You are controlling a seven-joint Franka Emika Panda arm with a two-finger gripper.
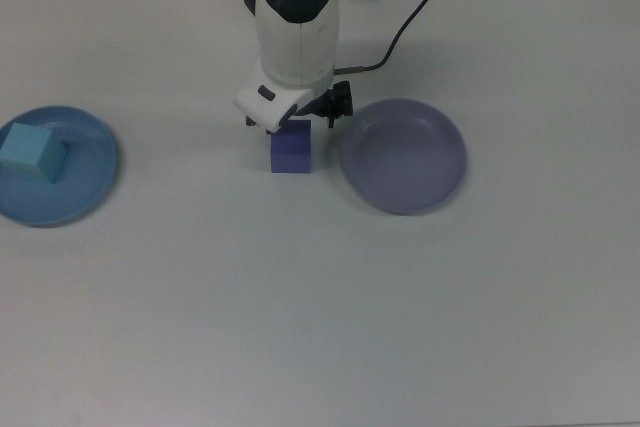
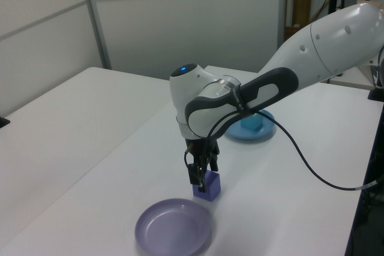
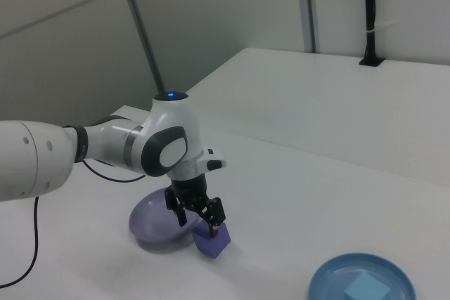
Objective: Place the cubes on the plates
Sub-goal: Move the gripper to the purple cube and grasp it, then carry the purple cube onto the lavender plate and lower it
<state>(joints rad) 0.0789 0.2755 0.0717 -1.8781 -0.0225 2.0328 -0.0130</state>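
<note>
Desk (image 1: 320, 327): white, flat, carries everything.

Arm (image 2: 312, 46): white Panda, reaches in from the left view's right, wrist bent down over the middle of the desk. Blue light lit on the joint housing, seen from above in the top view. A black cable (image 1: 400, 27) trails from the wrist toward the top view's upper edge.

Lavender plate (image 1: 402, 155): upright on the desk, nothing in it. Just beside the indigo cube, on the top view's right of it, not touching.

Blue plate (image 1: 70, 197): at the top view's far left, well apart from the arm. Partly hidden behind the arm in the left view.

End effector (image 3: 199, 218): black, pointing down, low over the indigo cube. In the right view the fingers (image 3: 217, 215) stand apart, one on each side of the cube's top; a gap shows between them. Contact with the cube faces: cannot tell.

Indigo cube (image 1: 291, 153): sits on the desk between the two plates, close to the lavender one, on no plate. Its upper part is covered by the wrist in the top view.

Cyan cube (image 1: 32, 151): rests on the blue plate, toward the top view's left part of it.
</note>
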